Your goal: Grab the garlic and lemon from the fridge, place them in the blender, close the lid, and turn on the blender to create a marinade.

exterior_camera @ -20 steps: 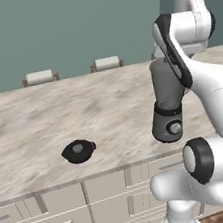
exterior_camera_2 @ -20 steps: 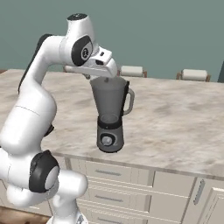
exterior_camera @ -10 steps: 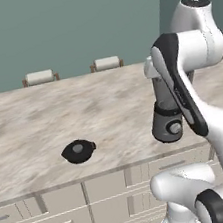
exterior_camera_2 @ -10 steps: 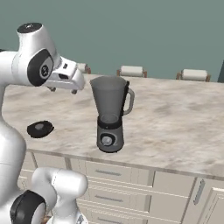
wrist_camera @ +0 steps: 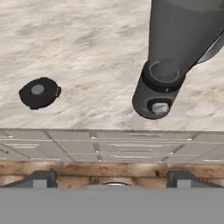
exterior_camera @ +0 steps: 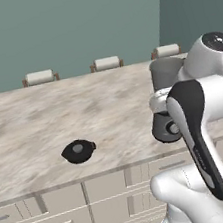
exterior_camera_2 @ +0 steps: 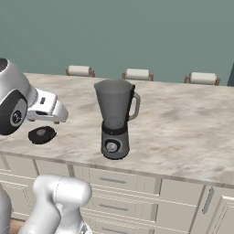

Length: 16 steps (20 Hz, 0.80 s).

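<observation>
The blender (exterior_camera_2: 114,119) stands on the marble counter (exterior_camera_2: 183,123), its smoky jar open at the top. Its grey base and front knob (wrist_camera: 160,108) show at the right of the hand view. The black lid (wrist_camera: 39,92) lies flat on the counter to the blender's left, also visible in both base views (exterior_camera: 79,151) (exterior_camera_2: 42,135). My gripper (wrist_camera: 113,179) is open and empty, its fingertips (wrist_camera: 41,178) spread wide over the counter's front edge, between lid and blender. My white hand (exterior_camera_2: 45,107) hovers near the counter's front edge. Garlic, lemon and fridge are out of view.
Three chair backs (exterior_camera_2: 137,74) line the counter's far side before a teal wall. Cream drawers (exterior_camera_2: 114,183) run below the front edge. Bare marble stretches right of the blender. My own arm (exterior_camera: 198,136) hides part of the blender in the left base view.
The hand has swung away from above the blender jar, moving left and down toward the counter's front edge between lid and blender. Lid and blender have not moved.
</observation>
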{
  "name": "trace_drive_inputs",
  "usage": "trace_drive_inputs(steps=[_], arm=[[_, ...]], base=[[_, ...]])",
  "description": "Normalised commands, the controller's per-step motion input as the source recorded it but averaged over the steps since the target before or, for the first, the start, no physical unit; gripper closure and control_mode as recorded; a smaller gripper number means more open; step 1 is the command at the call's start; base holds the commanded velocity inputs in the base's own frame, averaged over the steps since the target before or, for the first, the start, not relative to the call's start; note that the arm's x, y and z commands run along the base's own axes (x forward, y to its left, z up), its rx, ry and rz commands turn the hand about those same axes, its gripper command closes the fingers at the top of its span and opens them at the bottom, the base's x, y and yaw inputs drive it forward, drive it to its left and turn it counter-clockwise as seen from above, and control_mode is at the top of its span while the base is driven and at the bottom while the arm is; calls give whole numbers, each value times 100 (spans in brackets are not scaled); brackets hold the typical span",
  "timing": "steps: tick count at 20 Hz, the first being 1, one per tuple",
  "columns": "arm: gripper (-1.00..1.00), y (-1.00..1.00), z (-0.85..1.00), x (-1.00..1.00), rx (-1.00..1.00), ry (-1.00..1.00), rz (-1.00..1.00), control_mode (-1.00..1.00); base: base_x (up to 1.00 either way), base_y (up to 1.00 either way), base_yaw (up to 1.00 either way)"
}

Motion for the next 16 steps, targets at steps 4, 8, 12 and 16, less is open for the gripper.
trace_drive_inputs(steps=[4,8,12,16], arm=[[-100,-1,0,-2,0,0,0,-100],[-100,0,-3,-49,0,0,0,100],[-100,0,0,0,0,0,0,100],[-100,0,0,0,0,0,0,100]], base=[[0,0,0],[-25,0,0],[-100,7,29],[-75,22,76]])
